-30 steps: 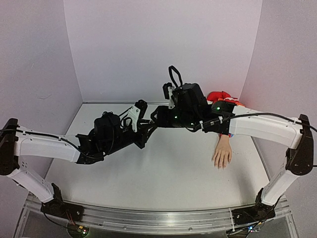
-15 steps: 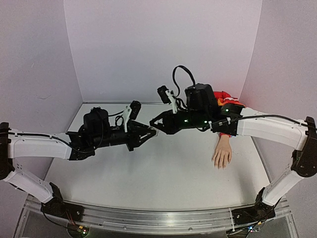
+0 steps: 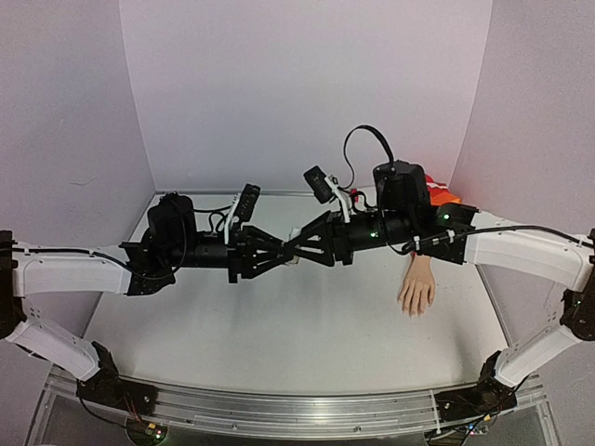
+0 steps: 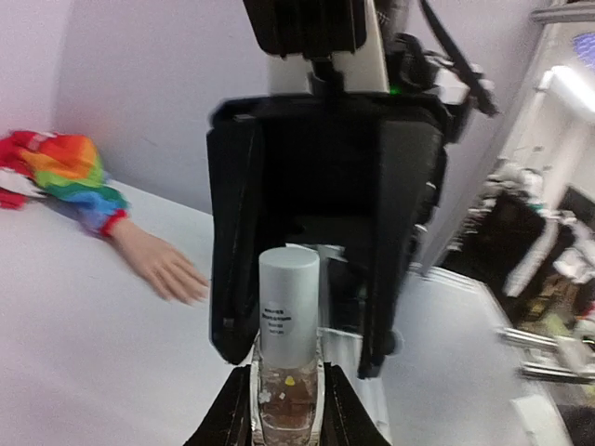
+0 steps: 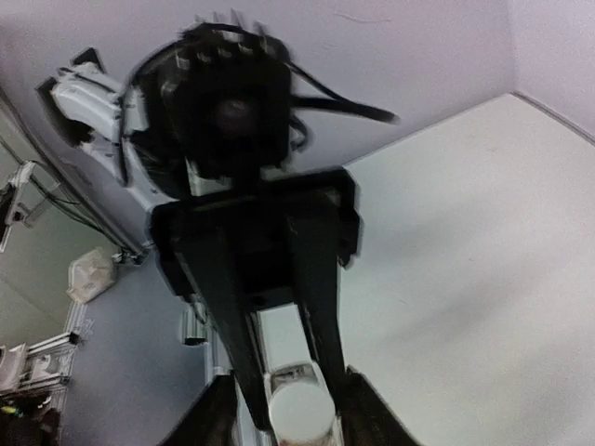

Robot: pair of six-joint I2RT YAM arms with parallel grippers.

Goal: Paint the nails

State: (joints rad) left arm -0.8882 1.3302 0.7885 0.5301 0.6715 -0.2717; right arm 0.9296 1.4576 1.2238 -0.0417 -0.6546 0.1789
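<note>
My left gripper (image 3: 282, 253) is shut on a small clear bottle (image 4: 286, 395) with a white cap (image 4: 288, 302) and holds it roughly upright in mid-air over the table. My right gripper (image 3: 299, 249) faces it head-on. Its jaws are open on either side of the cap (image 5: 298, 414), with a gap showing on both sides. The fake hand (image 3: 417, 288) lies palm down at the right of the table, with its rainbow sleeve (image 3: 439, 192) behind the right arm. It also shows in the left wrist view (image 4: 163, 267). Its nails are too small to make out.
The white table (image 3: 307, 325) is walled in by pale panels at the back and on both sides. An aluminium rail (image 3: 297, 409) runs along the near edge between the arm bases. Both arms stretch across the middle, above the surface.
Both arms have swung into one horizontal line. The left gripper levelled out and brought the bottle slightly down, and the right gripper drew back a little to the right, its jaws open around the cap.
</note>
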